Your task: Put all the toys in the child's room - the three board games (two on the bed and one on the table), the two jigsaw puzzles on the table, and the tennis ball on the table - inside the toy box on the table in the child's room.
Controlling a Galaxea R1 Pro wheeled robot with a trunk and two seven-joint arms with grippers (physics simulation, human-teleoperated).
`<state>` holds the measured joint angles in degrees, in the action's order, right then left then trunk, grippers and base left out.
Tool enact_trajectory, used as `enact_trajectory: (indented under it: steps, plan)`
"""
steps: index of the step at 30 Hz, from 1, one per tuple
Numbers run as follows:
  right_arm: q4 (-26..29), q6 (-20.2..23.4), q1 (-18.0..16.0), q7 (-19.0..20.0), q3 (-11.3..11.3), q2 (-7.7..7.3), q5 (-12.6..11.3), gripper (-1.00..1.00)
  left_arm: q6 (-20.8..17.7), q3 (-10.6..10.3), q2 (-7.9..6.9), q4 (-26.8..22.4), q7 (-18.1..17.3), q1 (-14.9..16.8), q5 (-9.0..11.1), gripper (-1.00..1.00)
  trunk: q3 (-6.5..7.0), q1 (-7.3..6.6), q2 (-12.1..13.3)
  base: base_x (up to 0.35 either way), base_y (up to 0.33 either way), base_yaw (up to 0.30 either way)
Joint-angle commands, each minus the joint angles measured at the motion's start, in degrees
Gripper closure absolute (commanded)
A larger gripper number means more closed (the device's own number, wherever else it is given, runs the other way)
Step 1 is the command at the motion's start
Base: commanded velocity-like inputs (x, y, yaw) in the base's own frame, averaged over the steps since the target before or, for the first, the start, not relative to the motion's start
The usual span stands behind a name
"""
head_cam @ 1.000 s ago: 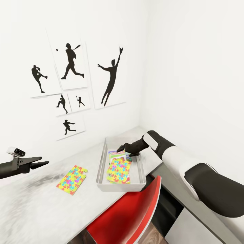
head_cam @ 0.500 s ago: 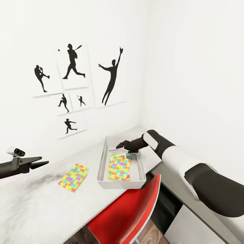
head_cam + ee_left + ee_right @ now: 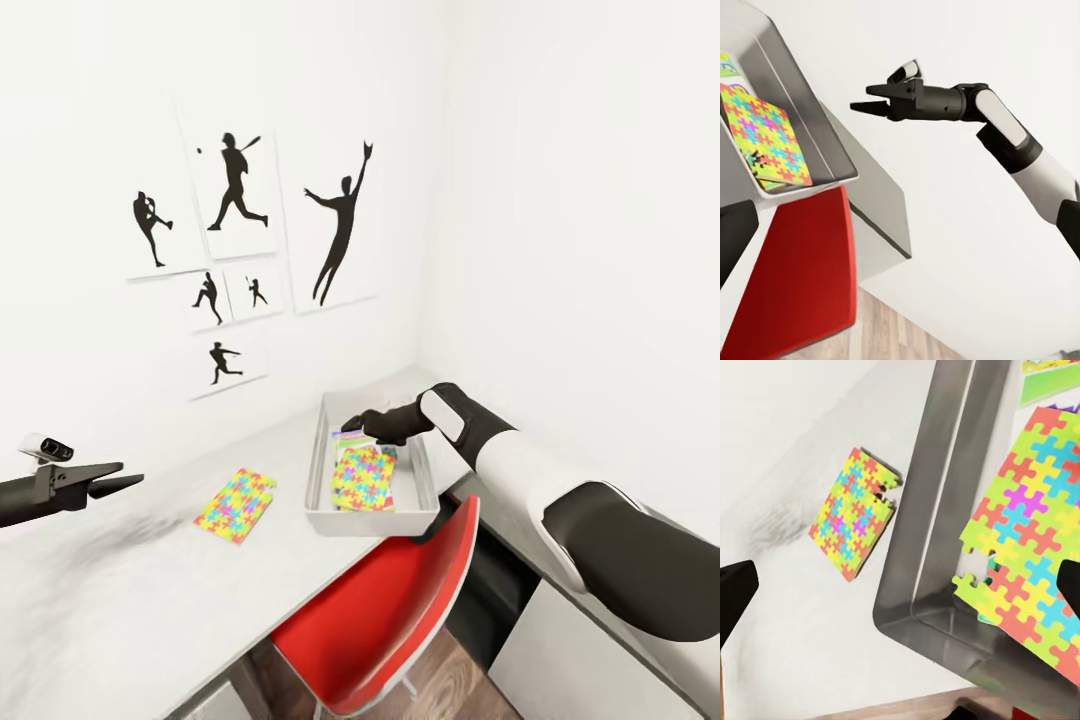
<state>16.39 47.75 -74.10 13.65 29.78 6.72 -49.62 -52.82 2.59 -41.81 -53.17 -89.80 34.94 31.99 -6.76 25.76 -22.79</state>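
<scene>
One jigsaw puzzle [image 3: 364, 478] already lies in the toy box [image 3: 318, 470] in the head view, atop printed game boxes; the other puzzle [image 3: 237, 505] waits on the bench [image 3: 150, 590] at nine o'clock of the box. Right pincer [image 3: 352, 425] hovers over the box, empty. Left wrist view shows the right pincer's jaws slightly apart. Left pincer [image 3: 125, 482] looks open, empty. Right wrist view confirms the loose puzzle just beside the box wall. I judge the task mostly done; no ball seen.

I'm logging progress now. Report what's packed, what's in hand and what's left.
Packed: one jigsaw puzzle lies in the toy box on top of printed game boxes; their number is unclear. In hand: nothing; the right gripper hangs open over the box, the left gripper is off to the side. Left: the second jigsaw puzzle on the table.
</scene>
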Motion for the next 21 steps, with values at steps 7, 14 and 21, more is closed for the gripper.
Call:
enact_trajectory:
  steps: [7, 14, 21]
  plan:
    - [0.0, -0.3, -0.1, 0.3, 0.1, -0.01, 0.5, -1.0, -0.3, -0.1, -0.03, 0.0, -0.2, 0.0, 0.1, -1.0, -0.13, 0.03, -0.1, -0.04, 0.01, 0.0]
    - [0.1, -1.3, -0.1, 0.3, 0.1, -0.01, 0.5, -1.0, -0.3, 0.0, -0.03, 0.0, -0.2, 0.0, 0.1, -1.0, -0.13, 0.03, -0.1, -0.002, 0.001, 0.0]
    - [0.1, -1.9, -0.1, 0.3, 0.0, 0.03, 0.5, -1.0, -0.3, 0.0, -0.03, 0.0, -0.2, 0.0, 0.1, -1.0, -0.1, 0.03, -0.1, 0.0, 0.0, 0.076]
